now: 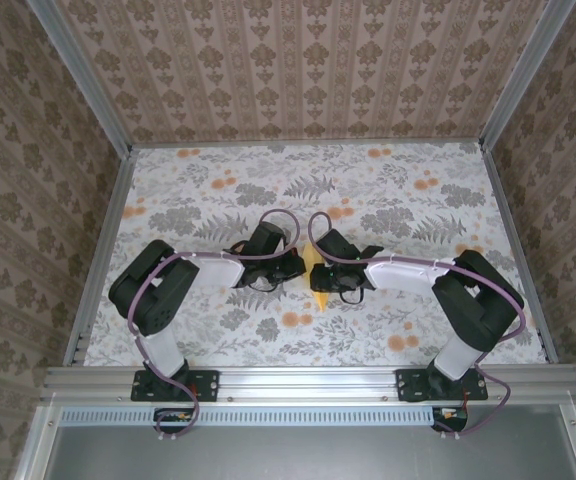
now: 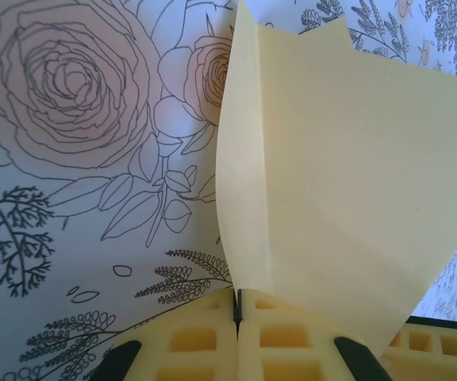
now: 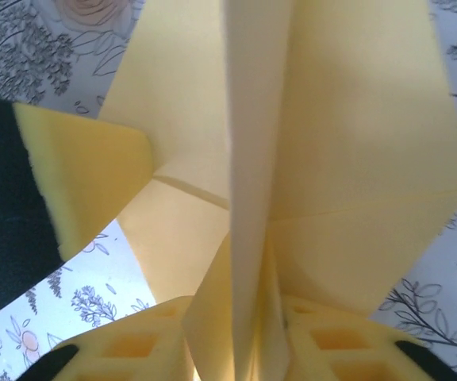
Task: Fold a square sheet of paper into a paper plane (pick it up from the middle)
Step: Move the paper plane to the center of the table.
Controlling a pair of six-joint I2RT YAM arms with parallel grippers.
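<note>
Nearest of all, well short of the paper plane (image 1: 312, 263), an aluminium rail (image 1: 308, 380) carries the two arm bases, one off to the plane's left and one to its right. From there both arms bend inward and meet at the plane, which is held up over the middle of the floral surface (image 1: 198, 200).

The left gripper (image 2: 238, 313) comes in on the plane's left side. Its yellow foam pads (image 2: 189, 341) are pressed together on the lower edge of the paper, which rises from them as a creased, pale-yellow sheet with one flap leaning to the right.

The right gripper (image 3: 236, 357) comes in on the plane's right side. Its jaws stand narrow, with a tall centre ridge of the folded paper running up between the pads (image 3: 133, 349). Whether they pinch it or just flank it I cannot tell.

On the surface just nearer than the plane lies an orange printed blotch (image 1: 290, 320). Beyond the plane the surface runs on to the wallpapered back wall (image 1: 298, 70).
</note>
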